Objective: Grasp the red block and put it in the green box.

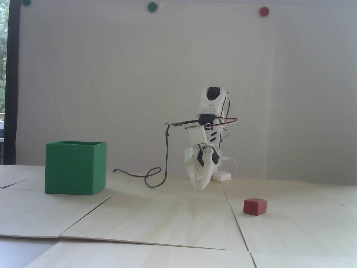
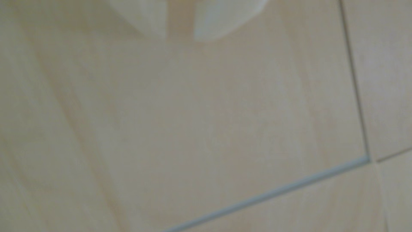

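In the fixed view the red block (image 1: 255, 207), a small dull-red cube, sits on the wooden table at the right front. The green box (image 1: 74, 168) stands at the left with its top open. My white gripper (image 1: 199, 187) hangs between them, pointing down just above the table, behind and to the left of the block. Its jaws stand a narrow gap apart with nothing between them. The wrist view shows only the two blurred fingertips (image 2: 211, 24) at the top edge and bare wood through the gap of the gripper (image 2: 180, 36). Neither block nor box shows there.
A dark cable (image 1: 156, 178) loops on the table left of the arm's base (image 1: 221, 176). The table is made of pale wooden panels (image 1: 156, 217) with seams between them (image 2: 354, 78). Round green and red magnets (image 1: 264, 11) sit high on the white wall.
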